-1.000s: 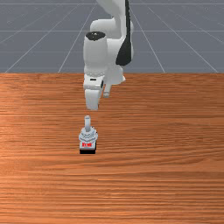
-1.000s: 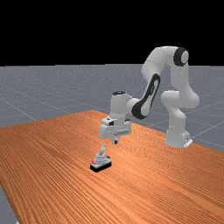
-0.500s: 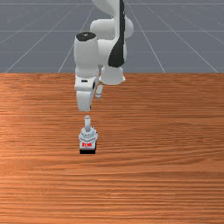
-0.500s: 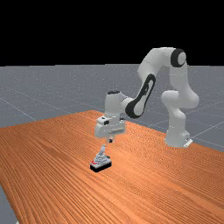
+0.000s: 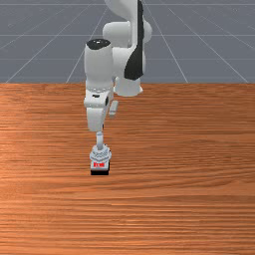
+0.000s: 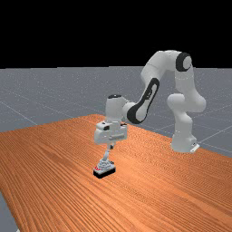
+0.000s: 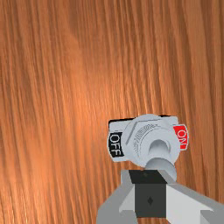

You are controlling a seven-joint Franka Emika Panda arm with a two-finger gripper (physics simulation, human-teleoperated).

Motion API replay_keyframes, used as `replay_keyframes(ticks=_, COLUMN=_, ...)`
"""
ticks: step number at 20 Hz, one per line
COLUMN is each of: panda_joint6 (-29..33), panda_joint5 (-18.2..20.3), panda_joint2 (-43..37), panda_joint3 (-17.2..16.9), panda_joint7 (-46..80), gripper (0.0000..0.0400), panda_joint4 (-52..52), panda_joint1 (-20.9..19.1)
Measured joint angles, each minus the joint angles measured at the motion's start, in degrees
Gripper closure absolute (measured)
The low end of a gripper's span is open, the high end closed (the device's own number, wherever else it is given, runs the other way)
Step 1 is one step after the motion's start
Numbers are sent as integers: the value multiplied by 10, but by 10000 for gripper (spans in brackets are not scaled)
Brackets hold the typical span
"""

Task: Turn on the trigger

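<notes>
At about one o'clock from the grey ribbed toggle switch on its black base [image 6: 104, 168], in the far view, the white two-finger gripper [image 6: 111, 146] is held just above the tip of the smooth grey lever [image 6: 106, 155]. The fingers appear closed together, with nothing gripped; whether the lever is touched cannot be told. The switch is set on the orange-brown wooden table [image 5: 189, 144], its lever pointed towards twelve o'clock in the front view, its red ON label [image 7: 181, 137] at six o'clock and its black OFF label [image 7: 115, 145] seen from above. The step in hand is judged to be the lining-up for a push. The closed tips should be lowered a little on the OFF side, then the lever swept towards the front view's six o'clock. If contact is made too high, the lever may be skimmed over; if pressed straight down, it may be jammed.
</notes>
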Motion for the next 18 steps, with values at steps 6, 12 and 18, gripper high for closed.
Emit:
replay_keyframes(ticks=6, panda_joint6=31, panda_joint5=-45, panda_joint2=-52, panda_joint3=-24, panda_joint7=34, gripper=400, panda_joint4=-81, panda_joint1=21)
replay_keyframes(ticks=12, panda_joint6=49, panda_joint5=81, panda_joint2=5, panda_joint3=49, panda_joint7=-80, gripper=400, panda_joint4=-62, panda_joint1=-49)
replay_keyframes(ticks=18, panda_joint6=73, panda_joint5=-50, panda_joint2=2, panda_joint3=-35, panda_joint7=50, gripper=400, panda_joint4=-77, panda_joint1=36)
